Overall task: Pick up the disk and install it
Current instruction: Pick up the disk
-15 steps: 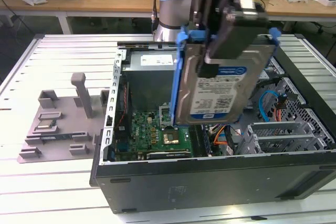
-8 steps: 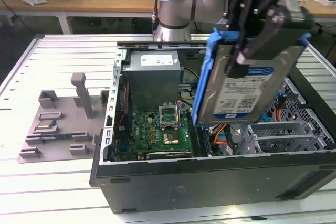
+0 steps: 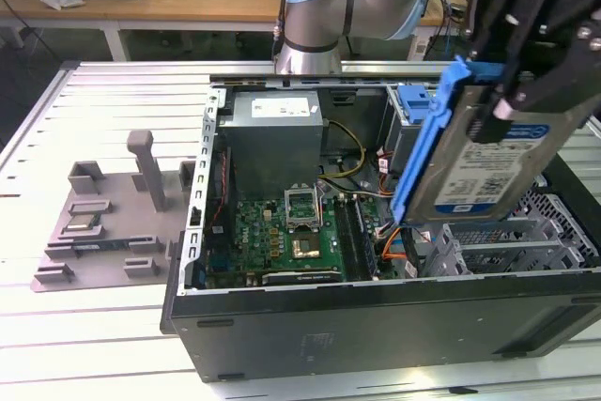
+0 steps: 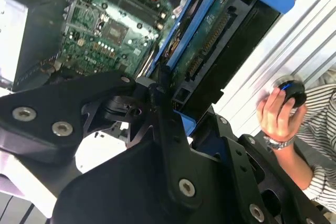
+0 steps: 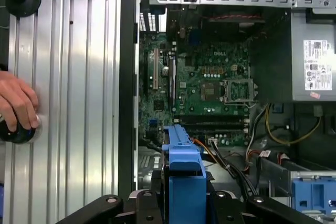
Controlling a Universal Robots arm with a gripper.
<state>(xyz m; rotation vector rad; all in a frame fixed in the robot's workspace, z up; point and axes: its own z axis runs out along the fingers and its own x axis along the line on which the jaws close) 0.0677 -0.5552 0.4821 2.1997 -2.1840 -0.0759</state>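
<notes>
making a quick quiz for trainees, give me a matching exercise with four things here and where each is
Things: 1 disk; 2 power supply; 3 grey fixture plate; 4 hand.
Places: A on a black round object; B inside the open case; C held by the gripper above the case; D flat on the table beside the case.
Pairs: 1-C; 2-B; 3-D; 4-A.
</notes>
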